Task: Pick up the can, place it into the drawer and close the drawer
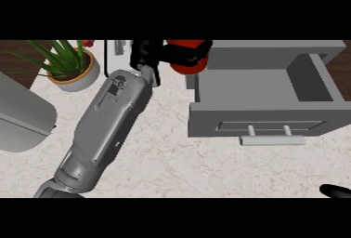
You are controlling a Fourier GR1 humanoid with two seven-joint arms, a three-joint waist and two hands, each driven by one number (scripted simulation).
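**Can in hand at the drawer's corner**

The robot's left hand, at the end of a grey forearm stretched across the marble counter from the lower left, has its black fingers curled round the red can; the can is at the far left corner of the open drawer, against its left wall and overlapping it in this view; whether it is clear of the counter cannot be told, and the fingers hide too much of it to judge how its long axis runs; the drawer's bare grey floor lies to the can's right and slightly nearer the robot, so the coming move looks like a short carry rightward over the wall; the right hand shows only as a dark tip at the lower right edge, nearer the drawer's handle, its pose unreadable; a potted plant stands at the far left.
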